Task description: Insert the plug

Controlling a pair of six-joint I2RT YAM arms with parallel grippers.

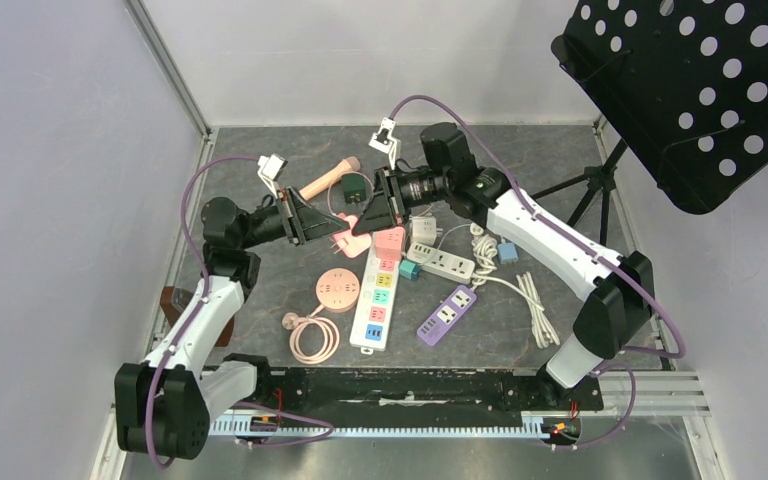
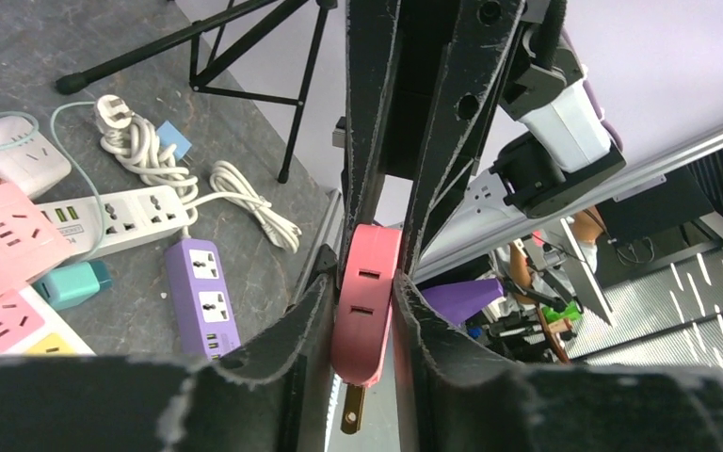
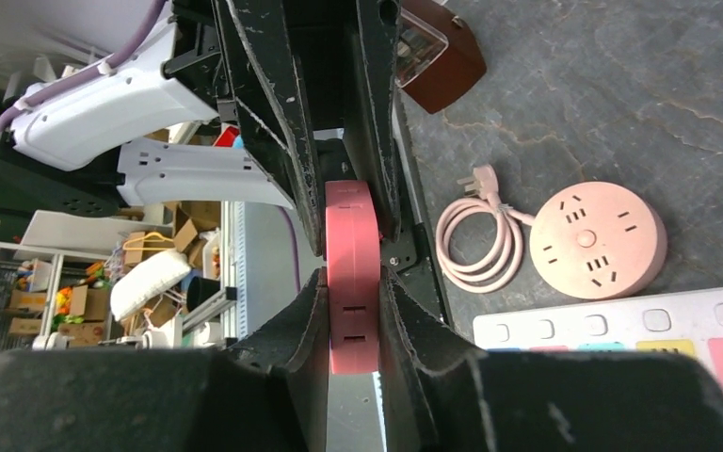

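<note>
Plug (image 2: pixel 367 301) — over cluttered grey table (image 1: pixel 490 345)

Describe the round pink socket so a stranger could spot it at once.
Find the long white power strip with coloured sockets in the middle of the table. The round pink socket lies beside it on the left in the top view, its pink cord coiled toward the near edge. Alone among rectangular neighbours, it is round.

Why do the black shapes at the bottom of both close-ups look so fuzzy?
Left wrist view: the left fingers sit nearly against the lens, so they blur; the pink plug is sharp. Right wrist view: right fingers likewise soft. Top view: even light, crisp.
</note>
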